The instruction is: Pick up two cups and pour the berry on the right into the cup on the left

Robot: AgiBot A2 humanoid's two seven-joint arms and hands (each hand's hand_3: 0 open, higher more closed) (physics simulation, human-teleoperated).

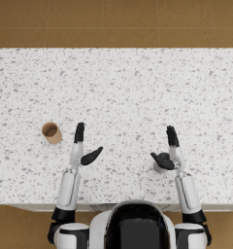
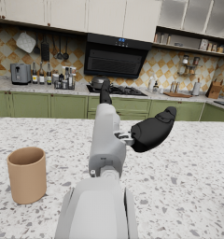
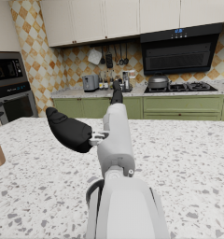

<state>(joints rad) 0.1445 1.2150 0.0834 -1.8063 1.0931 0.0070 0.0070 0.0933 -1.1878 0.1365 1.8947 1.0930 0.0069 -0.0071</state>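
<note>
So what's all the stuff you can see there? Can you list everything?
Tan cup: one, light brown, upright on the counter, off to the outer side of the left robot hand, not touched.
Grey cup: one, grey, on the counter right under the right robot hand, mostly hidden; whether it is touched cannot be told.
Berry: not visible in any view.
Counter: one, white with dark speckles, under everything.
Floor: brown tiles, beyond the counter.
Kitchen: green cabinets, a black hood and a stove behind, in the wrist views.
Left robot hand: one, dark, open, above the counter.
Right robot hand: one, dark, open, above the grey cup.
</note>
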